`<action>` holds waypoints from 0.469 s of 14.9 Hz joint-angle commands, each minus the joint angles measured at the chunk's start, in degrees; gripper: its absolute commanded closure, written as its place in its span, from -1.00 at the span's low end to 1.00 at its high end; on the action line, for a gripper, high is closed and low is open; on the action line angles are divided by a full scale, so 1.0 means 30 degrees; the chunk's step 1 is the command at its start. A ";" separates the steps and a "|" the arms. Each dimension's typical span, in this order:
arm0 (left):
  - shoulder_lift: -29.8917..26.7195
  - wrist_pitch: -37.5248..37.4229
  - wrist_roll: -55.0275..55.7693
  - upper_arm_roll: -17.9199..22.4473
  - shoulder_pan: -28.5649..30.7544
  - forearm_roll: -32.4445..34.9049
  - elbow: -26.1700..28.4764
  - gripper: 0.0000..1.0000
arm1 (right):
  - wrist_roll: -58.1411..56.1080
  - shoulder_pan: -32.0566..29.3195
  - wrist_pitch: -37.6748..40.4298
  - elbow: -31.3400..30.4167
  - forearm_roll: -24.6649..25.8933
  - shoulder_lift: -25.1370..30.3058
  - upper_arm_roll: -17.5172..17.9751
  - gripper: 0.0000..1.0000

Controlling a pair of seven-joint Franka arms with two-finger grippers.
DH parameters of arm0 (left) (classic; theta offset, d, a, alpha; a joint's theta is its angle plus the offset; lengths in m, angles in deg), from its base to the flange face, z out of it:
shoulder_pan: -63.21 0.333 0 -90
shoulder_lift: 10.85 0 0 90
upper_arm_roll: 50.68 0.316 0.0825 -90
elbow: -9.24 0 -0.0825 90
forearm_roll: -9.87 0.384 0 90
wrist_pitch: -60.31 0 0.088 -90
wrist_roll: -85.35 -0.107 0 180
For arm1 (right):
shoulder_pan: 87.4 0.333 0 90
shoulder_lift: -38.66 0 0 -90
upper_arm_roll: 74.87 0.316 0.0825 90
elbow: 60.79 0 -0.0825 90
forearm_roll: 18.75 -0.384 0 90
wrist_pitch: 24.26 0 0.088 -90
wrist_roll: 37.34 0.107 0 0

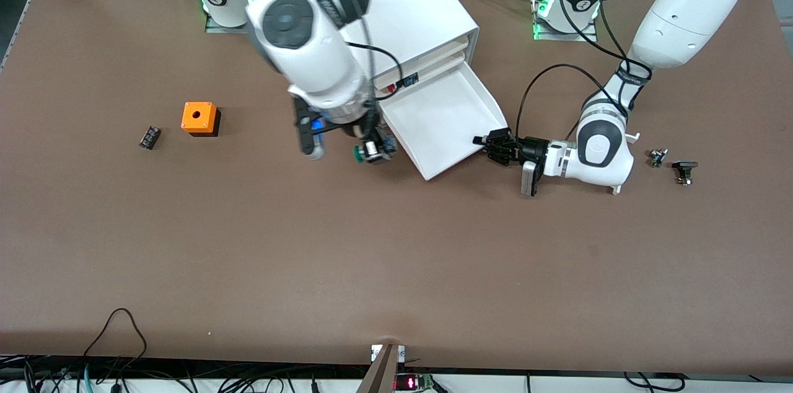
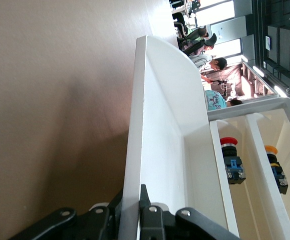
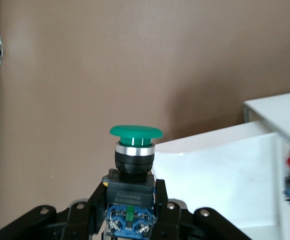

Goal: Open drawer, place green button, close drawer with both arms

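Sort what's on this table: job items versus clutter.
Job: drawer, pulled open, left gripper shut on its front wall; button held by right gripper.

Clutter: orange box, black component, two small parts.

A robotics lab: two bench-mounted arms (image 1: 310,39) on a brown table (image 1: 396,256), cables along its edge.

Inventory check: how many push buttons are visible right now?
3. A green button sits in the right gripper beside the open drawer; a red button and an orange button lie in cabinet compartments. More may be hidden.
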 commanded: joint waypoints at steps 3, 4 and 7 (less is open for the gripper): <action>0.0462 0.0994 -0.0415 0.0391 -0.0118 0.0443 -0.1018 0.43 | 0.2734 0.2340 -0.2544 0.0693 0.1788 -0.2158 -0.0330 1.00; 0.0462 0.0965 -0.0531 0.0391 -0.0118 0.0443 -0.1018 -0.94 | 0.2939 0.2808 -0.3158 0.0693 0.2109 -0.2597 -0.0359 1.00; 0.0404 0.0117 -0.0357 0.0391 -0.0001 0.0648 -0.1018 -1.00 | 0.3644 0.3484 -0.4422 0.0722 0.2756 -0.3565 -0.0359 1.00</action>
